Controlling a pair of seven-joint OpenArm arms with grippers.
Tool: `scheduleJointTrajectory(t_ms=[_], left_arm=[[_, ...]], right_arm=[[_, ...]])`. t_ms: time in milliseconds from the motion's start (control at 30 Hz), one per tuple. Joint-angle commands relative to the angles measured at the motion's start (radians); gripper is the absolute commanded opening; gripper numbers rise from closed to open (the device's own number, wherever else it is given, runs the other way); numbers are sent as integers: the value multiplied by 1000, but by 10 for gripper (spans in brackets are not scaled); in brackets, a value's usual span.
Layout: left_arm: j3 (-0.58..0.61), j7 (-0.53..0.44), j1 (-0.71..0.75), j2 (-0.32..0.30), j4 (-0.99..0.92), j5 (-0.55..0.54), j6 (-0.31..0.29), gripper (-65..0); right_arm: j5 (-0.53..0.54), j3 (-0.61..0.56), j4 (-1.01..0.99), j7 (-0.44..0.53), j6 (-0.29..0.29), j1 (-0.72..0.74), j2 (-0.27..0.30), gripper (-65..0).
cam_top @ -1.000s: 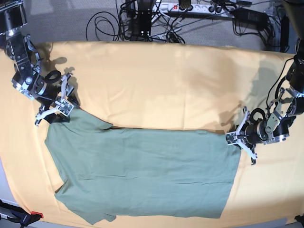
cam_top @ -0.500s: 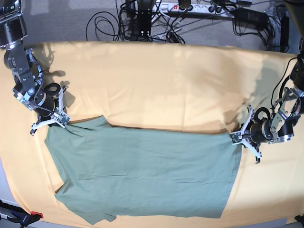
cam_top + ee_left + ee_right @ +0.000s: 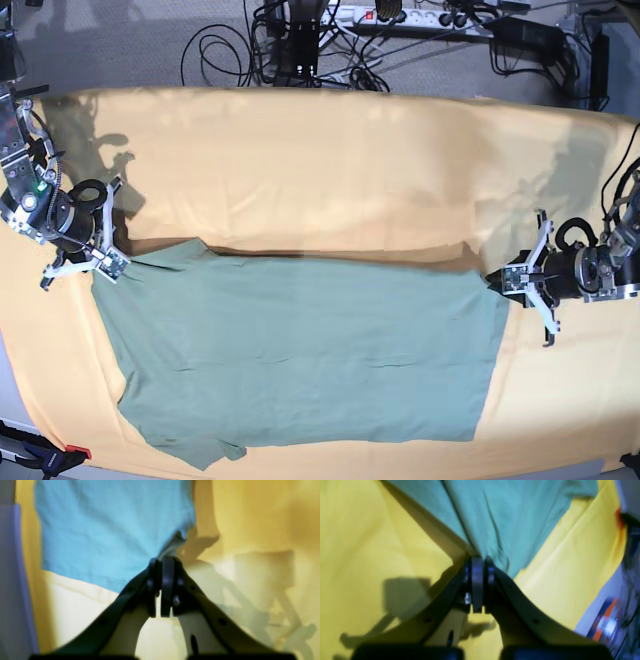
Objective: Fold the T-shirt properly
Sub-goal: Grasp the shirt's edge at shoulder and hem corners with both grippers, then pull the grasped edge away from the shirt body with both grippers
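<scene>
Your left gripper [image 3: 513,282] and right gripper [image 3: 108,262] each pinch a far corner of the T-shirt [image 3: 300,355]. Only your wrist views show fabric between the jaws. Base view: shirt spread flat, folded double, on the yellow-orange cloth [image 3: 330,170].

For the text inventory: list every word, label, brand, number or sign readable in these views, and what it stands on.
None can be read.
T-shirt: plain, no print.
Yellow cloth: no markings.
Power strip behind the table: any marking too small to read.
Orange-and-blue thing at the right wrist view's edge: too blurred to read.
</scene>
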Motion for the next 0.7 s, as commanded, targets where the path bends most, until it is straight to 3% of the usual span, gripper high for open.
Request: scheduleJointTrajectory(t_ms=[0, 133, 200, 433, 567, 667], left_arm=[[-13, -12, -22, -29, 21, -12, 9, -650], [-13, -12, -22, -63, 73, -48, 9, -650], [-13, -12, -14, -86, 106, -62, 9, -650], [-13, -11, 103, -187, 236, -47, 9, -650], [-13, -10, 161, -241, 317, -15, 9, -650], [-13, -7, 194, -280, 366, -15, 9, -650]], right_arm=[[33, 12, 19, -34, -13, 21, 35, -650], [217, 12, 35, -180, 27, 19, 61, -650], [237, 12, 51, -209, 29, 5, 69, -650], [233, 13, 177, -270, -19, -113, 139, -650], [134, 13, 245, -281, -82, -194, 176, -650], [127, 14, 270, -298, -87, -253, 189, -650]])
